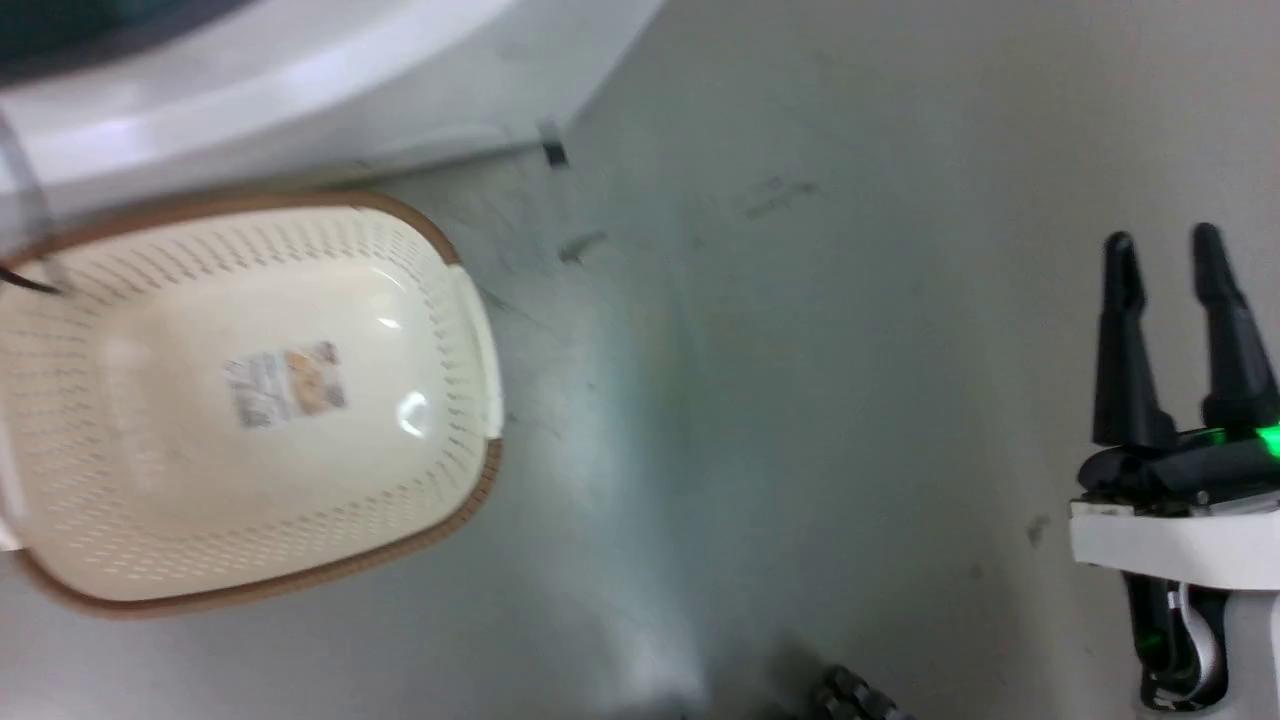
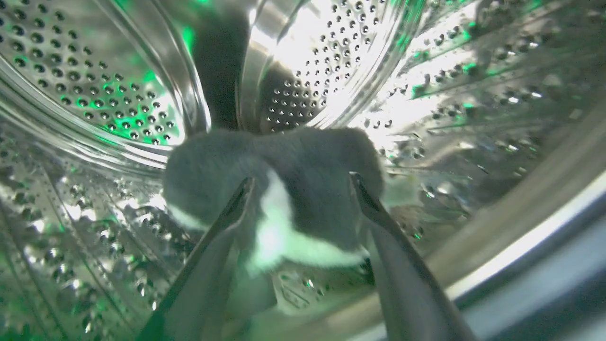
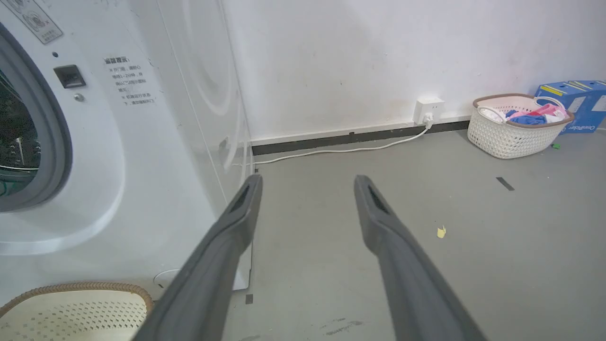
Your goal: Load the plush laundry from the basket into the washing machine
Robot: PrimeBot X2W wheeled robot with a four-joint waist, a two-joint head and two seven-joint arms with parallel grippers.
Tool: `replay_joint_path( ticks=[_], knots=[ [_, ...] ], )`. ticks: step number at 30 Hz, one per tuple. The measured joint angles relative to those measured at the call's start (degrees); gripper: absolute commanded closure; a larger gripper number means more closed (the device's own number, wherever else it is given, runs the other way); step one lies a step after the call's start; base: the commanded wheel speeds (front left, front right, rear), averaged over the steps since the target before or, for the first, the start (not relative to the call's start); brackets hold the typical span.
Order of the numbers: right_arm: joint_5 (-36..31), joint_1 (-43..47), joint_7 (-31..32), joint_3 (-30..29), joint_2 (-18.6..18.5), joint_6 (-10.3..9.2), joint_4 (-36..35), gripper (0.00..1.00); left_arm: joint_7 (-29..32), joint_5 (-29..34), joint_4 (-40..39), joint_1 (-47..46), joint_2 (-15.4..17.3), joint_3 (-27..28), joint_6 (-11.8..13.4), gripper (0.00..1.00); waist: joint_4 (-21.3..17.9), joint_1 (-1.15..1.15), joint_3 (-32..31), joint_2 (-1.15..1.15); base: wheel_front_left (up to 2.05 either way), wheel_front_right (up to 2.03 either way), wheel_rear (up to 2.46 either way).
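Left wrist view shows my left pincer (image 2: 303, 185) inside the shiny perforated steel drum (image 2: 94, 71) of the large white front-loading washing machine (image 3: 142, 142). Its fingers are spread wide, and the fluffy black-and-white plush toy (image 2: 213, 161) lies in the drum between their tips. My right pincer (image 1: 1163, 245) hangs open over the grey floor (image 1: 800, 400), well apart from the cream perforated plastic basket (image 1: 450, 420).

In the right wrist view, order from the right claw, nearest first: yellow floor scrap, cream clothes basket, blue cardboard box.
1. Small yellow scrap, floor, right of the right claw.
2. Cream perforated basket of clothes, far right.
3. Blue cardboard box, behind that basket.
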Motion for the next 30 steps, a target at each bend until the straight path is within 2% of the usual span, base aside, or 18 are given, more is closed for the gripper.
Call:
replay_joint_path(
  ticks=[1, 2, 13, 21, 30],
  knots=[
    [-0.8, 0.0, 0.0, -0.6, 0.0, 0.0, 0.0, 0.0, -0.6, -0.6, 0.1, 2.0, -0.8, 0.0, 0.0, 0.0, 0.5, 0.0, -1.1, 0.0, 0.0, 0.0, 0.0],
    [-3.4, 0.0, 0.0, -2.0, 0.0, 0.0, 0.2, 0.0, -1.5, -2.5, -0.8, 8.4, -2.8, 1.2, 0.0, 0.0, 2.2, 0.0, -4.8, 0.0, 0.0, 0.0, 0.0],
    [-9.1, 2.9, 0.0, -6.2, 0.0, 0.0, 2.0, 0.0, -1.7, -2.9, -23.2, 39.0, -9.8, 9.0, 0.7, 0.0, 10.4, -0.02, -19.7, 0.0, 0.0, 0.0, 0.0],
    [-11.2, 7.9, 0.0, -4.3, 0.0, -0.01, 3.8, 0.0, -1.7, -0.7, -36.8, 59.6, -17.1, 14.8, 2.3, 0.0, 16.6, -0.03, -29.5, 0.0, 0.0, 0.0, 0.0],
    [-12.5, 14.0, 0.0, -1.9, 0.0, -0.01, 6.4, 0.0, -1.7, 2.7, -43.6, 75.4, -24.0, 20.3, 4.5, 0.0, 21.2, -0.02, -37.9, 0.0, 0.0, 0.0, 0.0]
  ],
)
